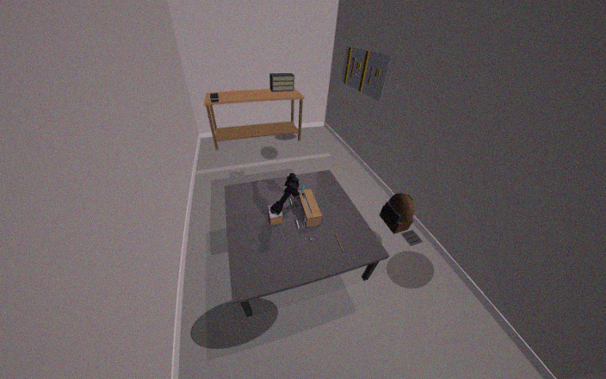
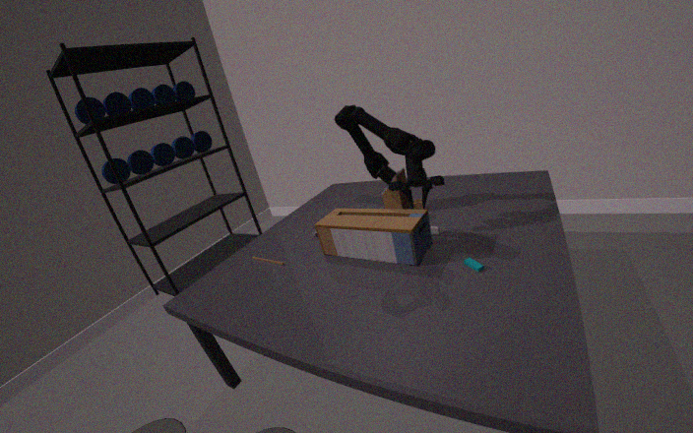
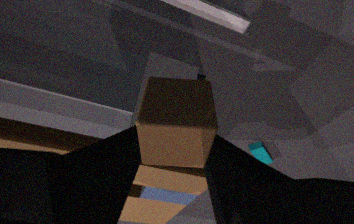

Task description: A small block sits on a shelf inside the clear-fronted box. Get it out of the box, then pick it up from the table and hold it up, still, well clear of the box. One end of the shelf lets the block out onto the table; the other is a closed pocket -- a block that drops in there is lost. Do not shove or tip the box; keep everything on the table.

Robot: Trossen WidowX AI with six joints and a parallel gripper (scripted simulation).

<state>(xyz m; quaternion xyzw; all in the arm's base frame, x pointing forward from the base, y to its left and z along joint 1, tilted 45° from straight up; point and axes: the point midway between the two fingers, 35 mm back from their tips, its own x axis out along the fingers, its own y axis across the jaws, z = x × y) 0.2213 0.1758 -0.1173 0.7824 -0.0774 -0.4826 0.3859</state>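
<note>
A black robot arm's gripper (image 1: 294,191) (image 2: 417,201) (image 3: 174,134) is closed on a small tan wooden block (image 2: 418,205) (image 3: 176,107), one finger against each side. The block sits between the fingertips, square to them; its sides look nearly equal, so no long axis can be told. In the top view the arm hides it.

The relation that matters is block to box. The long wooden box (image 1: 313,220) (image 2: 362,245) (image 3: 170,176), with a slotted top and a blue panel at one end, stands on the dark grey table (image 1: 272,264) (image 2: 446,344). The block is beside its blue end, on the arm's side, towards the table's far edge in the top view. It appears outside the box and off the table, but close to the box still.

In the wrist view, box wood fills the lower left and lower middle, and a teal block (image 1: 303,188) (image 2: 473,264) (image 3: 261,153) lies well apart, lower right. The next move probably calls for a straight lift, then a shift away from the box; swinging towards it risks a knock.
</note>
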